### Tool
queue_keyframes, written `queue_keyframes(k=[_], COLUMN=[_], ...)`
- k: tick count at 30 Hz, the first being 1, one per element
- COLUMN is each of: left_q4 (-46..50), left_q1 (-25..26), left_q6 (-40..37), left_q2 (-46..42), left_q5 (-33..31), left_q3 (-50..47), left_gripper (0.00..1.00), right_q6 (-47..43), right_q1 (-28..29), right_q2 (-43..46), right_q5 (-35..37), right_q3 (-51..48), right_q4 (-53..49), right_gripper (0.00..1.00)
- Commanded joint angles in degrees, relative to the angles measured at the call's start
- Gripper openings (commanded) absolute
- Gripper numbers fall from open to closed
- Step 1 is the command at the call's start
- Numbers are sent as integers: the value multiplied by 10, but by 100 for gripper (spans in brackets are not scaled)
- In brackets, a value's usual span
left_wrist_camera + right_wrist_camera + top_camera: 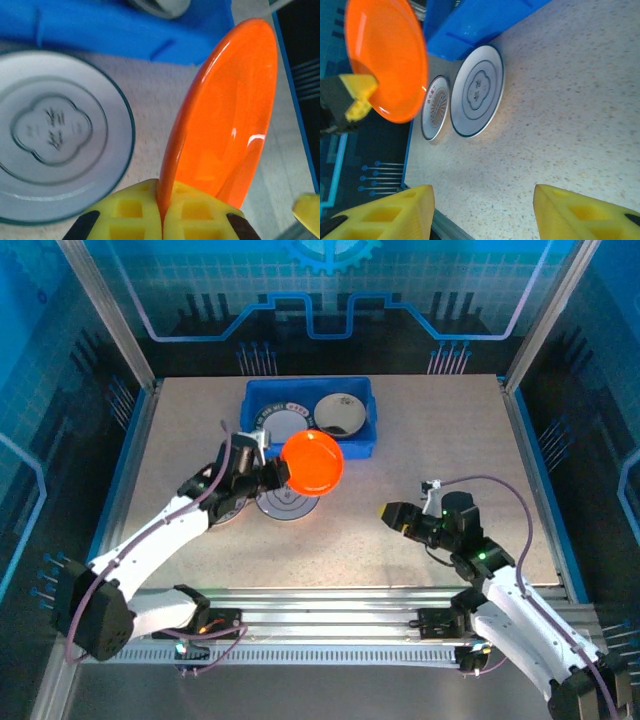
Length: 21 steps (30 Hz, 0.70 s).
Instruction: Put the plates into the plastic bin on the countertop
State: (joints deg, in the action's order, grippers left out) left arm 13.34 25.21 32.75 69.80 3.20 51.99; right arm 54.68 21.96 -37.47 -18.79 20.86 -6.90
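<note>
White arms with black joints trail purple cables; left tool and right tool have yellow square-pocketed fingers.

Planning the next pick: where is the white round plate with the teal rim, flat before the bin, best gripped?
Probably pinch the rim of the white teal-rimmed plate from its open beige countertop side, opposite the small patterned plate; it lies flat, blue plastic bin behind.

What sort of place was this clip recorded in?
Likely a robot lab cell mocked up as a kitchen counter: aluminium rails frame the speckled countertop, and blue printed panels wall it in.
</note>
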Motion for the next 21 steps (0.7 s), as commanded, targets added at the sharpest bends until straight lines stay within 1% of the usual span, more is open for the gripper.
queue_keyframes(k=[1,5,8,11,15,18,21], left_q4=[-13,-46,-103,-127,-137,-154,-164], left_q1=[-15,-28,-45,-56,-66,-75,-80], left_q6=[-42,-51,-30,-10,25,76,115], left_q2=[55,140,203,268,358,426,489], left_q5=[-16,-7,25,41,68,95,106], left_q3=[81,169,218,281,366,415,457], left_gripper=[0,0,0,0,0,0,0], right_q6=[7,13,18,28,44,49,54], right_q1=[-16,-24,-29,-31,-32,-32,-33], right_q2=[18,31,50,79,113,130,139], right_q5=[10,5,5,9,13,17,22], right_q3=[-24,-34,-46,-59,-73,-80,-82], right_q4=[-74,-85,-89,-101,-121,-135,-140], right_gripper=[55,55,55,55,55,55,55])
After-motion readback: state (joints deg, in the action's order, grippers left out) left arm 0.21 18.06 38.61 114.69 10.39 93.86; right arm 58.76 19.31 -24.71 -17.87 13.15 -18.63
